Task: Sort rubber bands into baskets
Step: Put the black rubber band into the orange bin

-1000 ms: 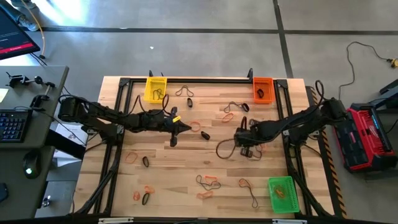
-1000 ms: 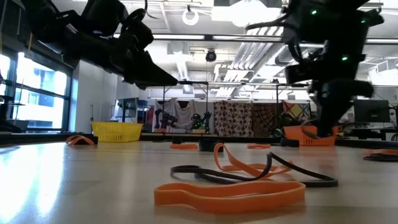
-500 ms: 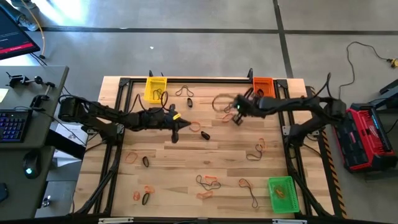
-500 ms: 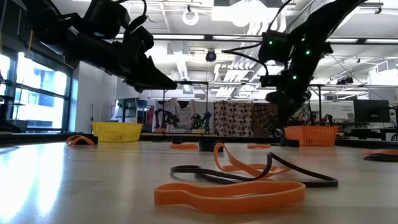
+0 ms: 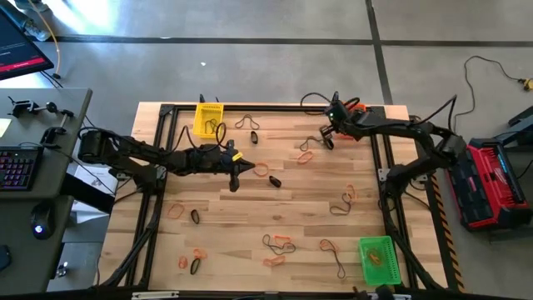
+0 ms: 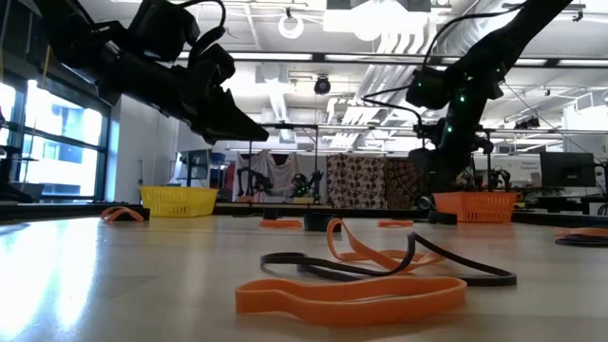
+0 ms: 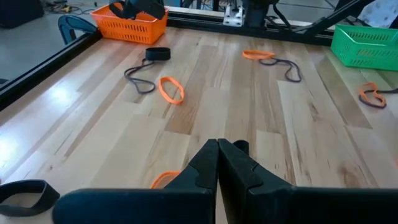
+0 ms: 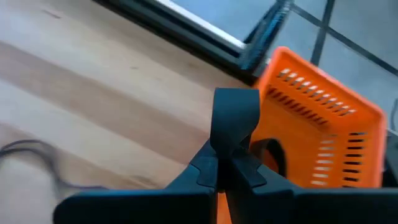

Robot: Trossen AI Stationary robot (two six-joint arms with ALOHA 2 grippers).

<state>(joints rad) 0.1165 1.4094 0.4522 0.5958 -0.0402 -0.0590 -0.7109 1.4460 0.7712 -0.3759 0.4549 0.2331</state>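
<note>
My right gripper point(image 5: 333, 119) hangs over the table's far right, just left of the orange basket point(image 8: 323, 143), and is shut on a black rubber band point(image 8: 235, 118). A black band point(image 8: 273, 154) lies inside that basket. My left gripper point(image 5: 236, 172) is shut on nothing and hovers over the table's middle left; in its wrist view point(image 7: 217, 152) an orange band point(image 7: 165, 179) lies under it. The yellow basket point(image 5: 208, 118) stands at the far left, the green basket point(image 5: 376, 258) at the near right. Several orange and black bands point(image 5: 279, 243) lie loose on the wood. My right gripper pinches the black rubber band between its two shut fingers, which slant down toward the far edge. A short flat stretch of band point(image 8: 235, 109) stands up beyond the fingertips. A thin black cable loops by the gripper, clear of the table.
A black frame rail point(image 5: 275, 106) runs along the far edge, with side rails by both arms. An orange band point(image 5: 305, 155) and a black one point(image 5: 329, 143) lie just near of my right gripper. A red and black case point(image 5: 493, 183) sits on the floor at the right.
My right gripper has swung from the table's middle right toward the far edge, up beside the orange basket, rolling its wrist as it went. The black band went with it, lifted clear of the table. My left gripper has stayed in place.
</note>
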